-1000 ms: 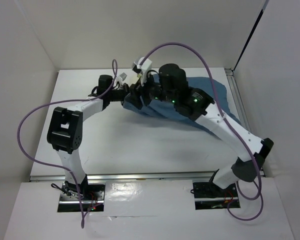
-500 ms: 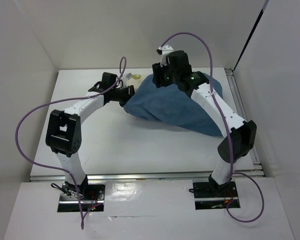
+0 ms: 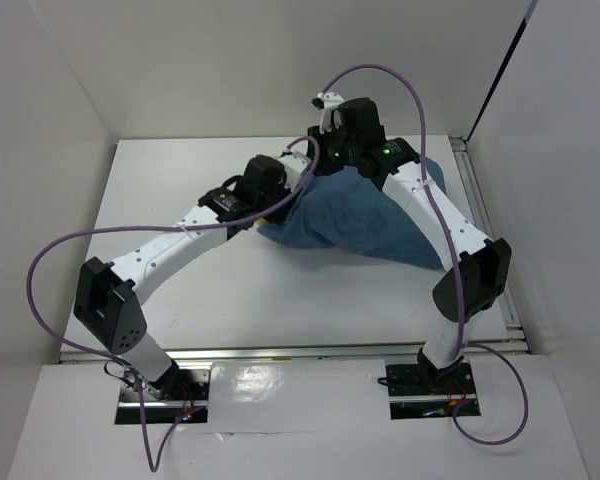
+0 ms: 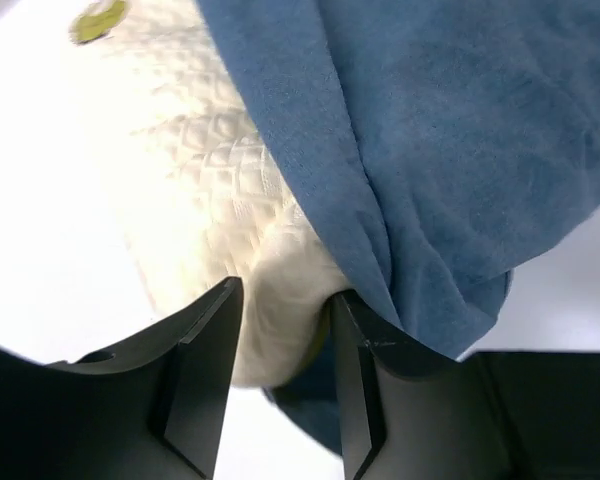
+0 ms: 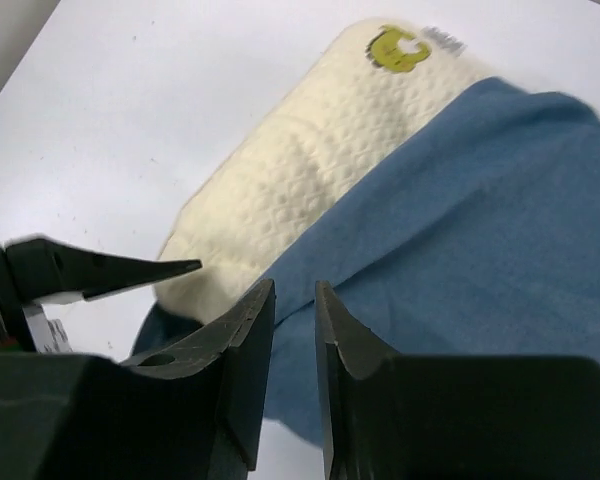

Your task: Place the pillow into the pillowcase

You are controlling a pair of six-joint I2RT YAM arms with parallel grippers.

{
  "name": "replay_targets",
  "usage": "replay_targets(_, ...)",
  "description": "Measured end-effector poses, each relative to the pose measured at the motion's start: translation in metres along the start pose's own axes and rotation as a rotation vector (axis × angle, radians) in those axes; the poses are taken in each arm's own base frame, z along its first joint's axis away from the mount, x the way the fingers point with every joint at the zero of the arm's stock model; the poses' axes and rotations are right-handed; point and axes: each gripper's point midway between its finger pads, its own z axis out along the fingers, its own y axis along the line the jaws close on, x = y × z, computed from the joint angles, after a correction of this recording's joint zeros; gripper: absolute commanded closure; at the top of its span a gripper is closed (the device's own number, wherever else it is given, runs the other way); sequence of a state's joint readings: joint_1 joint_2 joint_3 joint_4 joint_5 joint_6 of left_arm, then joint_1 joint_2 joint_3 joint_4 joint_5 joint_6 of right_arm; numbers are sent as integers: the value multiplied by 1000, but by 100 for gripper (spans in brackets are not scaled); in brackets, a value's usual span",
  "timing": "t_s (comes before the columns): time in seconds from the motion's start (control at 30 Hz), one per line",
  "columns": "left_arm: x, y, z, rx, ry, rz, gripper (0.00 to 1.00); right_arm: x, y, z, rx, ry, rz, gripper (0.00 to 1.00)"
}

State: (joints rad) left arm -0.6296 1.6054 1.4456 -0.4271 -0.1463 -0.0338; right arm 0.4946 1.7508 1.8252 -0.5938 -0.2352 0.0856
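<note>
White table (image 3: 230, 290) bears one pillow (image 5: 300, 180) partly inside one pillowcase (image 3: 370, 215); left jaws parted astride it, right jaws narrow.

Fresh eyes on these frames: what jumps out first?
The slate-blue pillowcase lies heaped just right of centre on the table, both arms reaching in to it. The cream quilted pillow sticks out of its open edge, only partly covered, yellow mark bare. The left gripper straddles one end of the pillow; the right gripper hangs over the cloth edge.

No text is legible; the pillow (image 5: 300, 170) bears only a small yellow-green mark (image 5: 398, 48).
</note>
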Motion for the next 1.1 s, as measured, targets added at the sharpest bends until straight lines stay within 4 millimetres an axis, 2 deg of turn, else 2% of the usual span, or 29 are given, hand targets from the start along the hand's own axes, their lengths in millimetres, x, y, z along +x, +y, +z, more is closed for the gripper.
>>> replay_targets(0.17, 13, 17, 4, -230, 0, 176, 43, 4, 1, 1, -14, 15, 3, 70)
replay_targets(0.23, 19, 25, 5, -258, 23, 172, 43, 5, 0, 2, -16, 19, 7, 71)
replay_targets(0.33, 19, 38, 5, -222, 43, 75, 43, 5, 2, 1, -28, 22, 8, 71)
replay_targets(0.43, 13, 48, -4, -157, 3, -42, 42, 7, 3, 2, -35, 26, 9, 73)
replay_targets(0.53, 5, 43, -30, -85, -75, -116, 40, 11, 5, 3, -49, 36, 15, 77)
replay_targets(0.6, -10, 36, -45, -42, -135, -142, 40, 15, 8, 3, -67, 49, 19, 82)
replay_targets(0.63, -19, 34, -48, -28, -159, -153, 40, 19, 9, 4, -76, 58, 24, 90)
replay_targets(0.67, -28, 33, -49, -11, -169, -169, 41, 21, 11, 5, -86, 63, 26, 95)
replay_targets(0.73, -45, 38, -40, 11, -182, -211, 41, 25, 14, 7, -109, 77, 42, 99)
replay_targets(0.83, -54, 62, -15, 30, -161, -302, 42, 36, 15, 19, -139, 113, 62, 100)
replay_targets(1.0, -39, 110, 23, 44, -85, -476, 43, 67, 11, 48, -166, 204, 98, 100)
replay_targets(1.1, -44, 124, 44, 77, -73, -536, 43, 86, 4, 63, -165, 252, 116, 100)
